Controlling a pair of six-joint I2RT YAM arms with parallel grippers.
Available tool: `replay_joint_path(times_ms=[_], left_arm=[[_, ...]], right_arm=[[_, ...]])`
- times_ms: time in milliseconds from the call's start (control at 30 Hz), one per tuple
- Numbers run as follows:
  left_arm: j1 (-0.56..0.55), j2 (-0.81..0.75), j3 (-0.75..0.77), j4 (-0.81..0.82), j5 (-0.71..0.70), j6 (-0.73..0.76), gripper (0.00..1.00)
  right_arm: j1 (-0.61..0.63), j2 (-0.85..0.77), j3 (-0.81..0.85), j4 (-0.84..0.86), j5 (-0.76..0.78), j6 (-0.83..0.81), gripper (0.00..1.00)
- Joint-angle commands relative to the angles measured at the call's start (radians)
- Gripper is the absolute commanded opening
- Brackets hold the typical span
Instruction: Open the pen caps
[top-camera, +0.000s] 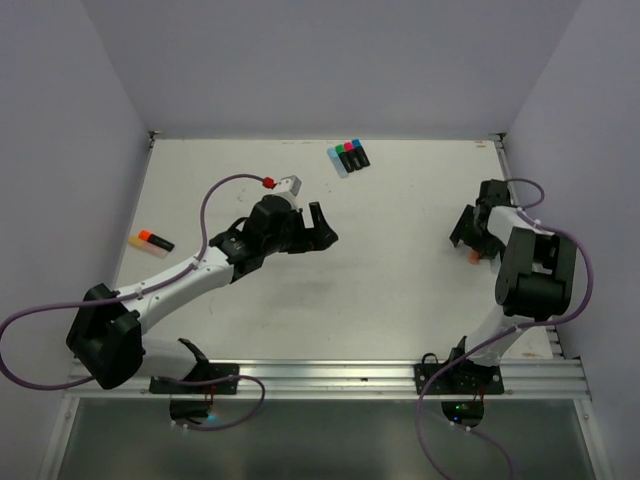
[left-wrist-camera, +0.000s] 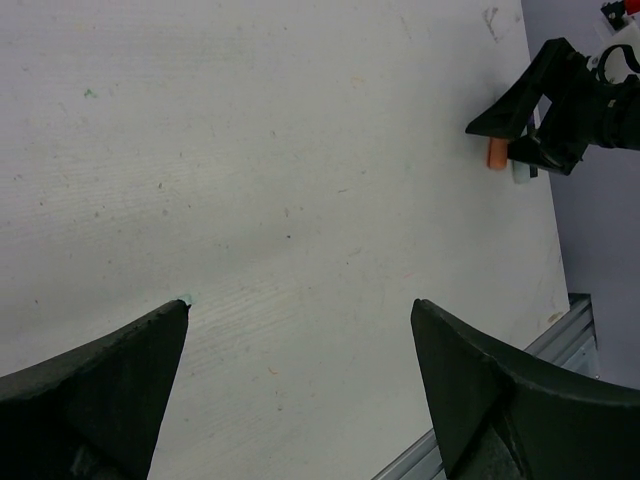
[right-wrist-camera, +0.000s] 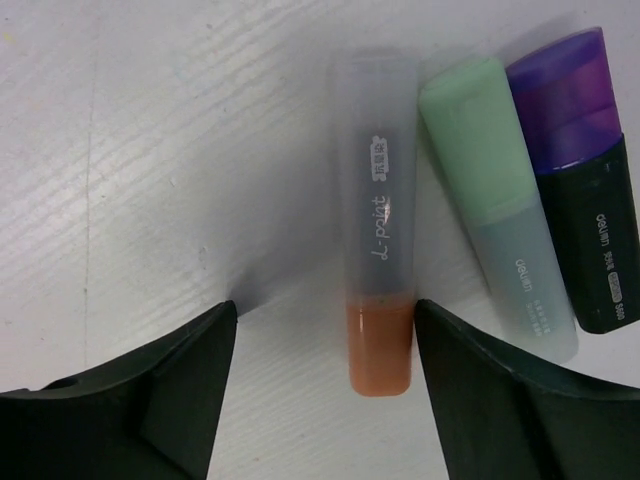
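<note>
- Looking down from above, two arms reach over a pale bench (top-camera: 400, 290).
- Four pens lie side by side in one row (top-camera: 348, 157) at the far edge. Pink and cyan show among their caps, but they are too small to sort surely.
- One black pen (top-camera: 160, 243) and one pale pen lie side by side near the left edge, well apart from the row, and the black one wears a second orange cap (top-camera: 145, 236).
- The left tool (top-camera: 328, 228) hangs mid-bench with its fingers spread wide, holding nothing.
- The right tool (top-camera: 468, 243) is low at the right side, and an orange cap (top-camera: 472, 257) peeks out beside it.
- From the left wrist, the left tool (left-wrist-camera: 300, 310) gapes over bare bench. Far off, the right tool (left-wrist-camera: 520, 140) stands over the orange cap (left-wrist-camera: 497, 155).
- From the right wrist, three pens lie side by side.
- One orange cap (right-wrist-camera: 380, 350) sits on a pale translucent body (right-wrist-camera: 378, 180).
- One green cap (right-wrist-camera: 468, 110) sits on another pale body.
- One purple cap (right-wrist-camera: 568, 85) sits on a black body (right-wrist-camera: 600, 240).
- The right tool (right-wrist-camera: 325, 305) straddles the orange cap, partly spread. One finger is just beside the cap and the other stands apart, so nothing is gripped.
- The green-capped pen crowds that nearer finger.
</note>
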Motion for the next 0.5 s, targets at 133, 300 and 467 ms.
replay_joint_path(times_ms=[133, 300, 467], left_arm=[[-0.004, -0.081, -0.026, -0.006, -0.071, 0.046, 0.96], [0.011, -0.124, -0.066, -0.009, -0.07, 0.065, 0.97], [0.079, -0.129, -0.114, 0.017, 0.056, 0.067, 0.96]], right_arm=[[0.08, 0.079, 0.019, -0.014, 0.191, 0.0, 0.54], [0.132, 0.098, 0.055, -0.046, 0.237, -0.027, 0.14], [0.278, 0.055, 0.083, -0.086, 0.248, -0.053, 0.0]])
